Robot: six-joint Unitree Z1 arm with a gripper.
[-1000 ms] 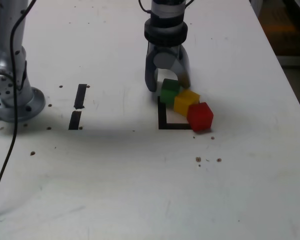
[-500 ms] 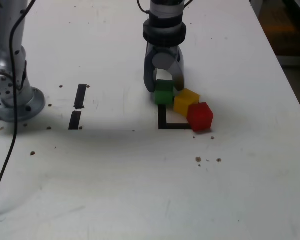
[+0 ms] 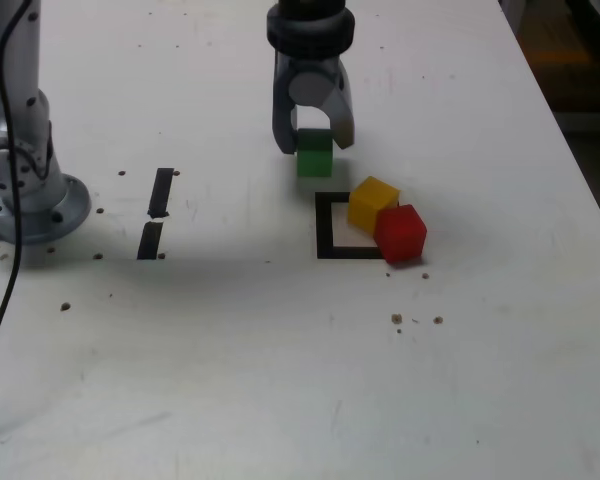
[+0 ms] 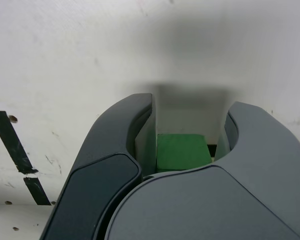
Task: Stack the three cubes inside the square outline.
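While the fingers (image 4: 145,135) are closed narrowly on the green cube (image 3: 314,157), the block is seen in the wrist view pressed between their inner faces, with a dark shadow thrown on the white table (image 3: 280,360) beneath it. The gripper (image 3: 314,140) has been raised and drawn back toward the far edge since a second ago, when its jaws stood around the green cube at the far corner of the square outline (image 3: 328,228); the cube has been carried with it and, in the exterior view, is now held clear of the outline's far edge and apart from the other two blocks. Whether it is fully off the table cannot be told for certain, though the shadow suggests a lift. The yellow cube (image 3: 372,203) is left on the outline's right side in the exterior view, touching the red cube (image 3: 400,232), which sits over the near right corner. Neither has been shifted by the pick. Two short black tape strips (image 3: 156,213) lie nearly end to end on the exterior view's left, near the base of another arm (image 3: 25,195). By this change, one cube is judged secured, but no stack has been started: the two remaining blocks sit only partly inside the square and are not yet one on another.
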